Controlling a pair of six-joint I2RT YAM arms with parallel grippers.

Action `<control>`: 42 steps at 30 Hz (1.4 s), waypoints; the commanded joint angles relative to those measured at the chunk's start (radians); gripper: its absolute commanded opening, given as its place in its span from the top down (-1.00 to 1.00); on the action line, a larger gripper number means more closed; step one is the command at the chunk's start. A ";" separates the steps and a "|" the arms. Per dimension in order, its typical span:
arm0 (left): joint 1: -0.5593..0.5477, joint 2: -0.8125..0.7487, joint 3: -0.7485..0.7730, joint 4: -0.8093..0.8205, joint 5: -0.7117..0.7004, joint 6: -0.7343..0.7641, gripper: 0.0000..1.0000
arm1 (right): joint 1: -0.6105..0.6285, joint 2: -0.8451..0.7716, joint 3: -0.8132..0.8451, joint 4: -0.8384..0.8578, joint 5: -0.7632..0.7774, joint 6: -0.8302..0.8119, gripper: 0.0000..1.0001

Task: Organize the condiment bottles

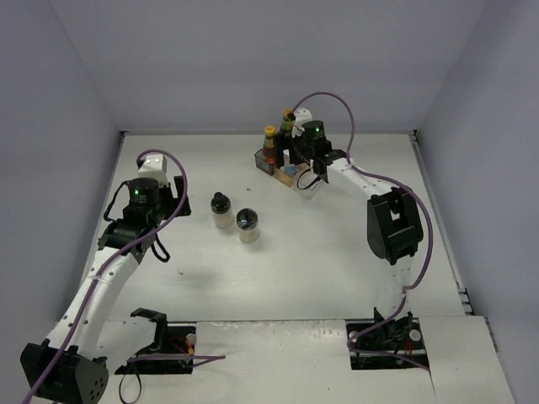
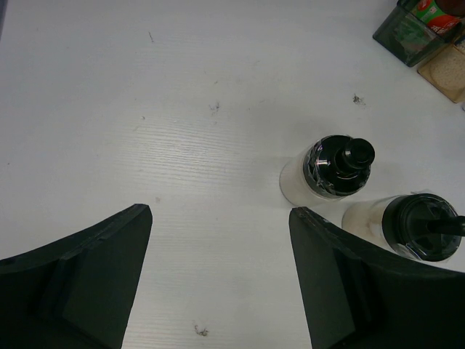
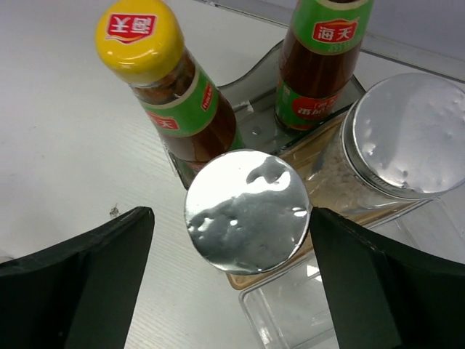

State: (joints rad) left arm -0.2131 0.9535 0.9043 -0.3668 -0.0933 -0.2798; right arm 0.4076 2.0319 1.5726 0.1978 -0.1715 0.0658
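Two dark sauce bottles stand on the back step of the rack (image 3: 327, 313), one with its yellow cap (image 3: 142, 40) showing and one cut off at the top (image 3: 320, 62). Two silver-lidded shakers stand in front of them. My right gripper (image 3: 231, 213) is open around the nearer shaker (image 3: 247, 211), with a clear gap on the left side. The other shaker (image 3: 410, 134) stands to its right. Two black-topped jars (image 2: 336, 169) (image 2: 421, 227) stand on the table, just right of my open left gripper (image 2: 219, 212), which has nothing between its fingers. From above, the jars (image 1: 221, 210) (image 1: 248, 225) sit mid-table.
The rack (image 1: 282, 174) stands at the back centre of the white table, close to the rear wall, with my right gripper (image 1: 310, 172) over it. Side walls enclose the table. My left gripper (image 1: 168, 189) hangs left of the jars.
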 commanded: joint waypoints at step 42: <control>0.007 0.011 0.030 0.043 0.021 0.013 -0.53 | 0.367 -0.323 -0.533 0.282 -0.240 -0.075 -1.00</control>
State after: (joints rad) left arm -0.2131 0.9623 0.9043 -0.3672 -0.0780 -0.2726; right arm 0.7631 1.7077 0.9939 0.3958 -0.4080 -0.0189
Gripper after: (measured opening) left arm 0.767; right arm 0.999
